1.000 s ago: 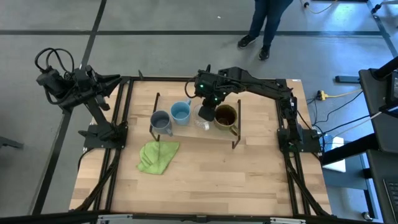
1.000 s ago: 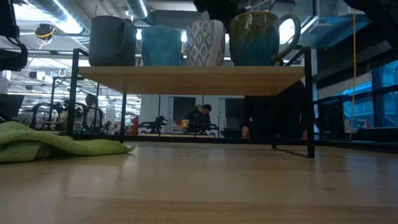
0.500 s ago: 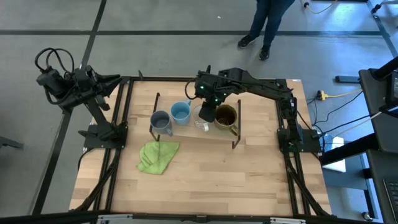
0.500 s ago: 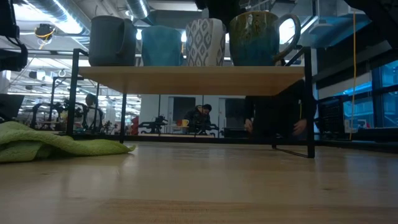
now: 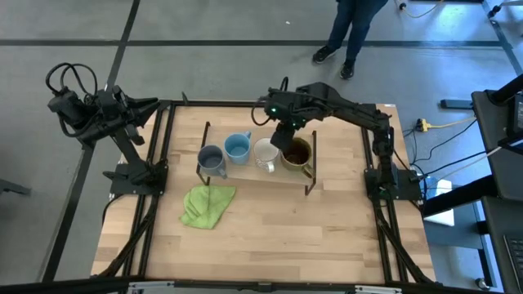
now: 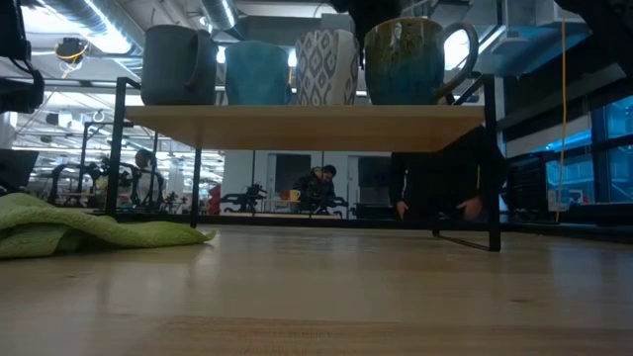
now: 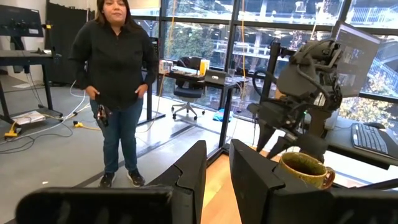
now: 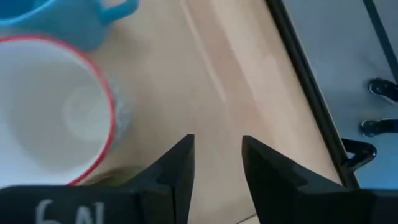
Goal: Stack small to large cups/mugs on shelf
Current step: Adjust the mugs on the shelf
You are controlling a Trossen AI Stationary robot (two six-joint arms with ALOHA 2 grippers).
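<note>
Atop the shelf (image 5: 245, 173), stood in one row, smallest to largest: grey-blue mug (image 5: 211, 158), light blue mug (image 5: 237, 148), white mug (image 5: 265, 153), brown mug (image 5: 297, 153). Above the row's brown end, right gripper (image 5: 285, 135): jaws apart, empty. Off the table's left edge, left gripper (image 5: 151, 104): parked, fingers slightly apart, empty.

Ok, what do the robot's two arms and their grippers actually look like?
Both arms are black, jointed metal. The left arm carries looped black cables at its end; the right arm shows small green lights near its wrist. Each gripper, left and right, has two flat, angular dark fingers.
</note>
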